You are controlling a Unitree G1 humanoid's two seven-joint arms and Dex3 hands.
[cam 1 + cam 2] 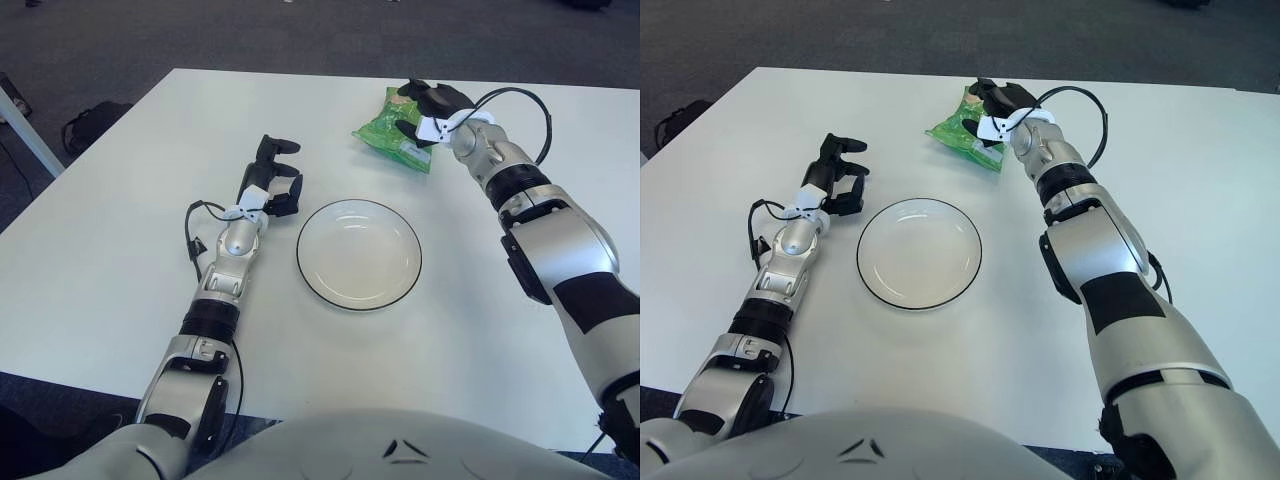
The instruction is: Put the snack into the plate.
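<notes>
The right hand [428, 108] covered the green snack bag [393, 132]; its grip could not be told, and the white label was unreadable. The left hand [275, 180], curled and empty, was left of the plate [358, 253].

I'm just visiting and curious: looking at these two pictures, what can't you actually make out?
- Whether the right hand has gripped the green snack bag: in both views the hand covers the bag's far right part.
- The print on the bag's white label: too small in both views.
- The plate shows fully.
- The dark bag on the floor: the table edge hides part of it in the left eye view.
- The left hand shows left of the plate.
</notes>
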